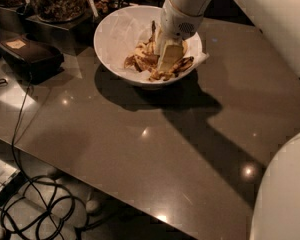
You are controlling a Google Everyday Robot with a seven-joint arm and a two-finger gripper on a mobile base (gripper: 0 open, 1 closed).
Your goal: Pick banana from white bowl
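Note:
The white bowl (115, 34) stands on the dark table near its far edge, lined with white paper. Inside it lies the banana (140, 59), yellow with brown, blackened peel, spread across the bowl's bottom. My gripper (168, 59) reaches down into the right half of the bowl from the white arm (190, 4) and sits right on the banana pieces. The wrist hides part of the banana and the bowl's far right rim.
A dark box (30, 56) sits at the table's left, with containers of nuts (55, 1) behind it. Cables (35, 209) and a small device lie on the floor below the front edge. The robot's white body (285, 194) fills the right corner.

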